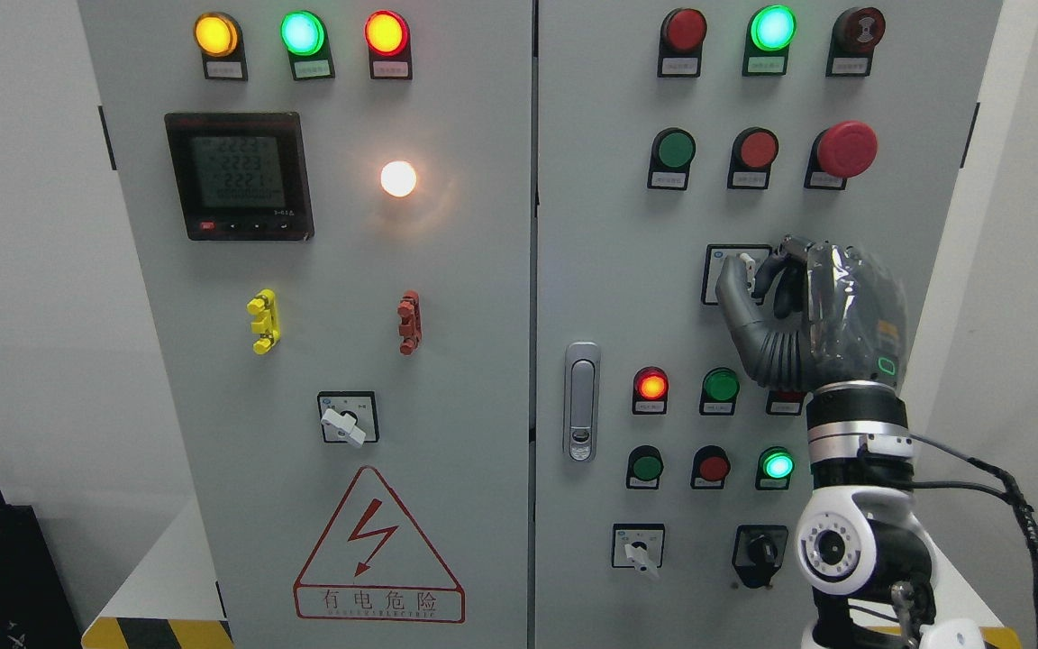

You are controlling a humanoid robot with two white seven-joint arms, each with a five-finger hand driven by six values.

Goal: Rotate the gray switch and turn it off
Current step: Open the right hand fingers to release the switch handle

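The right robot hand (767,275) pinches the gray switch (747,268) at its small lever (rigid, likely spring-detented, somewhat slippery), best gripped across its flat sides.

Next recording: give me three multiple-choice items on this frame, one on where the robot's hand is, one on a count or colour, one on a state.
1. Where is the right hand?
A. at the gray switch on the right door
B. at the white-handled switch on the left door
C. at the door handle

2. How many lamps are in the top row of the left door?
A. two
B. three
C. five

3. What state is the round white lamp beside the meter in?
A. dark
B. covered
C. lit

Answers: 1 A, the fingers curl around the switch knob on its white plate. 2 B, one yellow, one green, one red. 3 C, it glows bright against the panel.
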